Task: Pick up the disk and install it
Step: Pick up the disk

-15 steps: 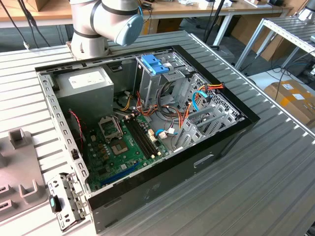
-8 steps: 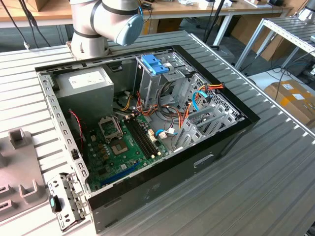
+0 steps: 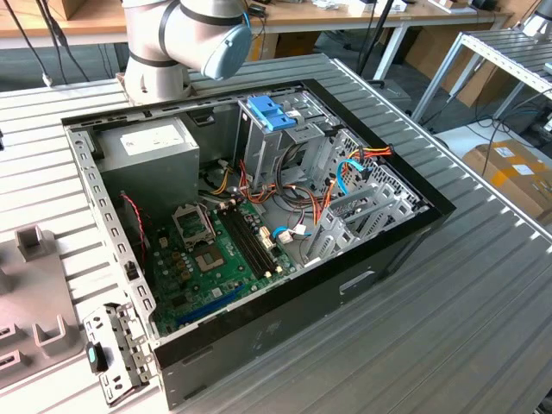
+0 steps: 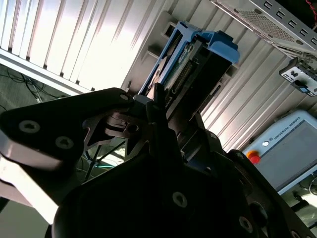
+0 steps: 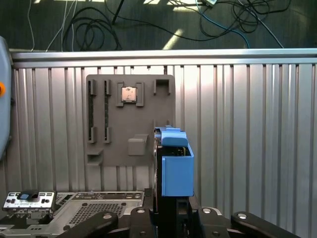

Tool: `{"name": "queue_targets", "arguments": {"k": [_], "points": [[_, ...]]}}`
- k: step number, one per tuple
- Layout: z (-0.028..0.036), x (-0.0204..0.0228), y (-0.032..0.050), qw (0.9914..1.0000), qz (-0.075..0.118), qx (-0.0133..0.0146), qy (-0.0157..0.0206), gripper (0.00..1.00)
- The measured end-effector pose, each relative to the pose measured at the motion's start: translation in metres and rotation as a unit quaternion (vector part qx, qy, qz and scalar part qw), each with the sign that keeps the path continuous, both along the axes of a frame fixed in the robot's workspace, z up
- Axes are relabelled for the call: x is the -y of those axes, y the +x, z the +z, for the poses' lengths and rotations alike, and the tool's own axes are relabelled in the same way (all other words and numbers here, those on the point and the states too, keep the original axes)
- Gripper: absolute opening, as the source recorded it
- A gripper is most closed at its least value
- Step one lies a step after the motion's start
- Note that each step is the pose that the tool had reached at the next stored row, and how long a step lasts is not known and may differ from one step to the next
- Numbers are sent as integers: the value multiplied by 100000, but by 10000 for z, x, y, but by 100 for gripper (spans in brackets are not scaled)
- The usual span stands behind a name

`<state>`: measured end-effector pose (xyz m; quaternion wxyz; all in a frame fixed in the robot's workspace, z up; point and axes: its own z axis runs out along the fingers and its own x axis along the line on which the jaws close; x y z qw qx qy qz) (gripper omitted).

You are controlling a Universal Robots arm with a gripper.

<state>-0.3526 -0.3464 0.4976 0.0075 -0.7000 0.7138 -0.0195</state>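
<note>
- Plainly, the black gripper is closed on the disk, a flat rectangular hard drive with a grey metal body framed by a light-blue plastic carrier rail. The fingers pinch one end, and the rest of the drive stands straight out beyond their tips.
- Holding it by the end seems sensible: the free length and the blue end of the rail stay clear of the fingers, so that end can lead into a slot.
- The disk is carried in the air, well apart from the ribbed grey metal table past the fingertips, and it touches nothing but the fingers.
- In the first wrist view the drive is seen edge-on. Far beyond the fingertips a flat grey plastic fixture plate with moulded slots lies on the table, with a small square silver chip seated in one of them.
- The second wrist view looks along the drive's broad underside and shows the dark linkage arms converging on it, which confirms the clamp. Off to one side of the fingers sits a grey handheld control tablet with a red button.
- The exterior view adds where the drive is bound. It shows the open black computer case lying on its side, a green motherboard, a grey power supply box and a tall metal drive cage topped by a blue plastic bracket.
- That view also shows the robot's pale grey and blue arm joint standing behind the case.
</note>
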Motion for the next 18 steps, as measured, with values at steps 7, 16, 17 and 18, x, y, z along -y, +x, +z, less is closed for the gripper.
{"name": "queue_targets", "arguments": {"k": [7, 16, 17, 18], "points": [[0, 0, 131, 100000, 0, 1, 1, 35], [0, 0, 195, 100000, -1, 0, 1, 35], [0, 0, 198, 100000, 0, 0, 1, 35], [0, 0, 203, 100000, -2, -1, -2, 35]]}}
